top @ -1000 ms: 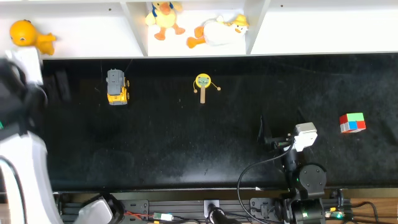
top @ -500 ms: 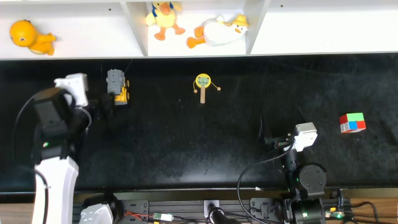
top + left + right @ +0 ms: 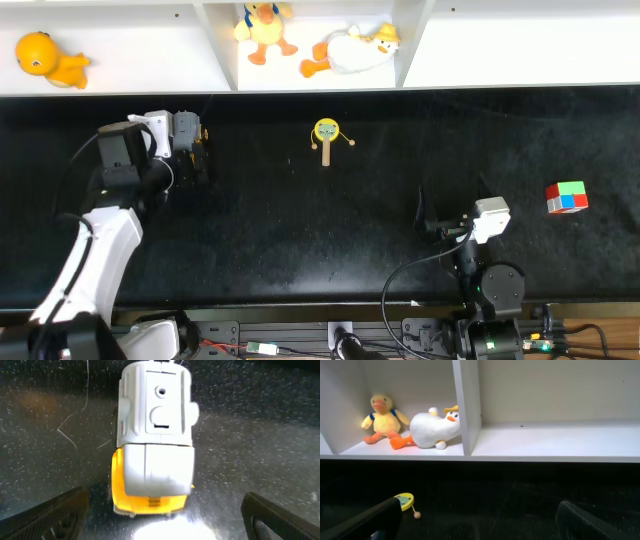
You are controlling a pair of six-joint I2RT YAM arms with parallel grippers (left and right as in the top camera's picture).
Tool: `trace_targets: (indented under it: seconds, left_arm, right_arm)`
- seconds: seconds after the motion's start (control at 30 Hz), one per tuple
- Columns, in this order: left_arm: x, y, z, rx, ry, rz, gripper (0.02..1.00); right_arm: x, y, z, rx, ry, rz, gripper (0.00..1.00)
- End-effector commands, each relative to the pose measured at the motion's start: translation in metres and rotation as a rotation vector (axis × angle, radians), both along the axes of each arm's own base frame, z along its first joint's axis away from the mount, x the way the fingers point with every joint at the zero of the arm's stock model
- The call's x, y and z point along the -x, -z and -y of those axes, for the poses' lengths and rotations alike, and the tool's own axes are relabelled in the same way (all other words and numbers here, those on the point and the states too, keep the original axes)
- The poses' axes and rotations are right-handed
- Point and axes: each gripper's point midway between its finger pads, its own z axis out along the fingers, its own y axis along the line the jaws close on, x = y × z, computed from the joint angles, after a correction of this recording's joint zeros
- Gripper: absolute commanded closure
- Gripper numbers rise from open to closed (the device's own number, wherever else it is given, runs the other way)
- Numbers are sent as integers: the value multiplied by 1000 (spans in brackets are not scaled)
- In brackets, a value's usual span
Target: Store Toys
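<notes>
Top view, L to R: orange duck (image 3: 50,58) sits in shelf's left bay. Left gripper (image 3: 190,162) is at grey-yellow toy truck (image 3: 156,440) on black table (image 3: 300,230), fingers spread wide, truck's near end betw. them, not gripped. Yellow duck (image 3: 264,25) & white goose (image 3: 350,48) share mid bay. Rattle drum (image 3: 326,133) lies mid-table. Right gripper (image 3: 428,215) nr its base, fingers wide, nothing held. Colour cube (image 3: 566,197) far right.

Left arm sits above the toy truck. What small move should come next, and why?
Probably lower the left gripper and close on the toy truck. Its wrist view shows the truck centred between open fingers that are clear of its sides, so it looks aligned but not yet gripped. The truck stands on the black table, outside the shelf.
</notes>
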Motion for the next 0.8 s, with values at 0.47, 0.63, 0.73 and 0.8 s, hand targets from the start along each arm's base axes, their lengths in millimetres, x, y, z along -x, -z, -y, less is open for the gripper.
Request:
trace_targets:
  seconds: [0.47,0.63,0.73,0.8]
  left_arm:
    - [-8,-3,-7,-154,118,46,27]
    - [-11,2,-8,-166,135,26,27]
    - [-12,7,-5,-170,152,19,29]
    - [-14,8,-2,-179,171,23,29]
  right_arm:
    - [0,4,-1,3,-5,-3,7]
    - [0,4,-1,3,-5,-3,5]
    - [0,4,-1,3,-5,-3,5]
    - [0,4,-1,3,-5,-3,5]
